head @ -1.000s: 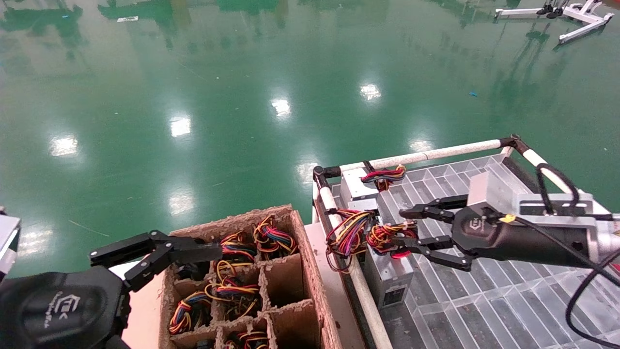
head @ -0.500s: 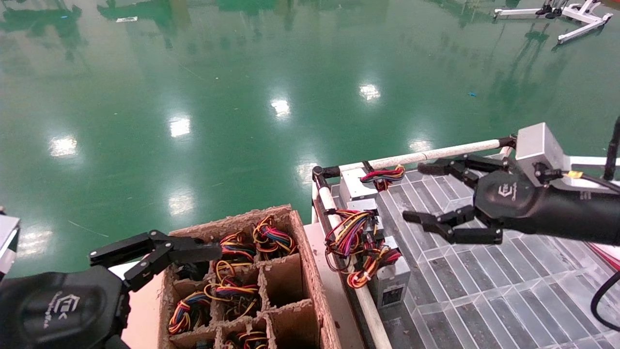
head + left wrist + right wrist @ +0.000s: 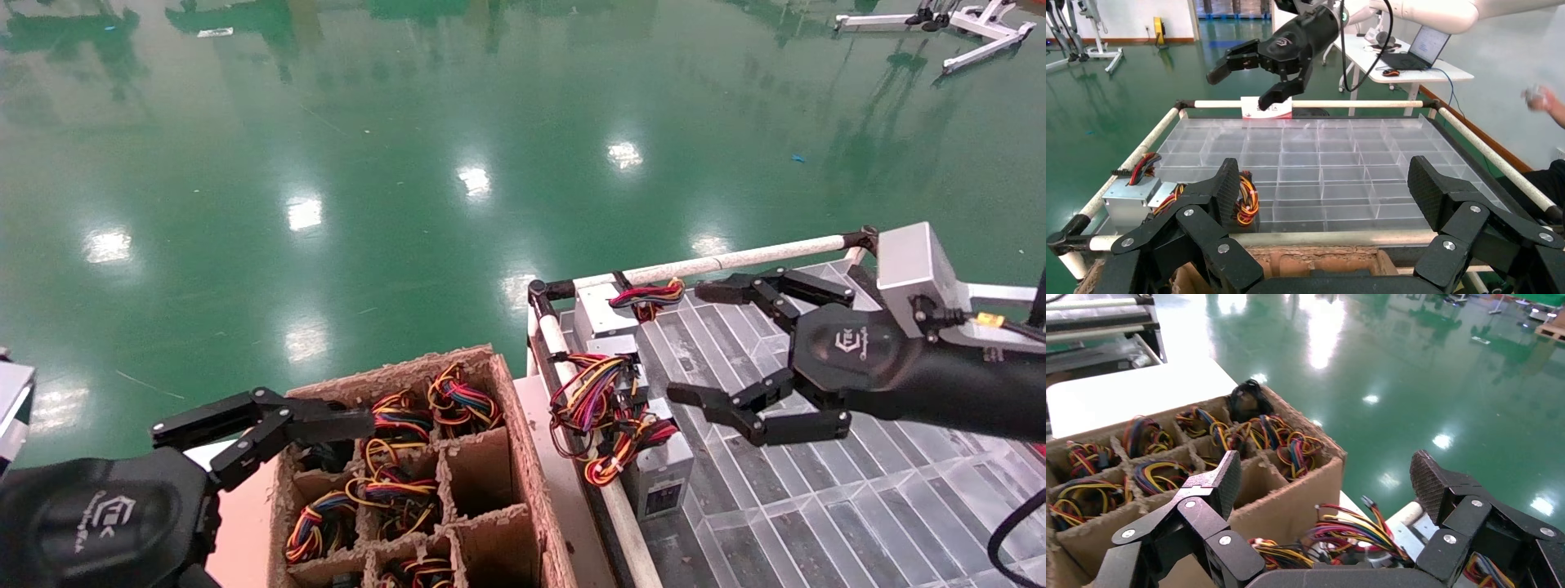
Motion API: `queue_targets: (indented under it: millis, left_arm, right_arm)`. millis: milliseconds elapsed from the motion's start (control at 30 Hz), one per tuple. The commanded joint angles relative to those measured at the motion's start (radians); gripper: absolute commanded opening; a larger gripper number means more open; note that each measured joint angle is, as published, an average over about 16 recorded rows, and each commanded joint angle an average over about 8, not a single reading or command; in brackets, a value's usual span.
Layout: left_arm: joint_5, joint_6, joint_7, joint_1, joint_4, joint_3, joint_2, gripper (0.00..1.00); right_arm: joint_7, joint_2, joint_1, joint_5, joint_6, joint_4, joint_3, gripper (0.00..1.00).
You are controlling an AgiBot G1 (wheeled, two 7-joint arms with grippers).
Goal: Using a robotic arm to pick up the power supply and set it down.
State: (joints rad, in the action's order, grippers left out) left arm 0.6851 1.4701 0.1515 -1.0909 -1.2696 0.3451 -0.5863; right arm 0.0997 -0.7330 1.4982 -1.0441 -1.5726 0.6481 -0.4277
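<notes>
The power supply (image 3: 663,467), a silver-grey box with a dark socket end, stands in the clear tray (image 3: 817,506) by its left rail. Its red and yellow wires (image 3: 623,447) spill over that rail. My right gripper (image 3: 695,343) hovers open just to the right of and above it, holding nothing. In the right wrist view the right gripper (image 3: 1327,484) frames the wire bundle (image 3: 1346,530) below, apart from it. My left gripper (image 3: 261,425) is parked open at the lower left over the cardboard box. In the left wrist view the left gripper (image 3: 1329,193) is wide open and empty.
A cardboard box (image 3: 498,490) with divided cells holds several wire bundles (image 3: 392,490). Two more silver boxes (image 3: 601,314) with wires stand at the tray's far left corner. White rails (image 3: 735,260) edge the tray. The green floor (image 3: 368,204) lies beyond.
The right gripper let go of the wire bundle, opened wider and drew back up and to the right. The power supply's wires dropped over the rail. The left arm has not moved.
</notes>
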Motion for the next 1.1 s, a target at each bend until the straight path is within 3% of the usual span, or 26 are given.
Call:
queue_targets:
  millis: [33, 1100]
  left_arm:
    - [0.000, 0.000, 0.000, 0.000, 0.000, 0.000, 0.000, 1.00]
    - [0.000, 0.000, 0.000, 0.000, 0.000, 0.001, 0.000, 1.00]
  right_arm:
    - [-0.013, 0.006, -0.019, 0.014, 0.004, 0.029, 0.007, 1.00]
    - [-0.221, 0.094, -0.327, 0.242, 0.059, 0.490, 0.114, 1.00]
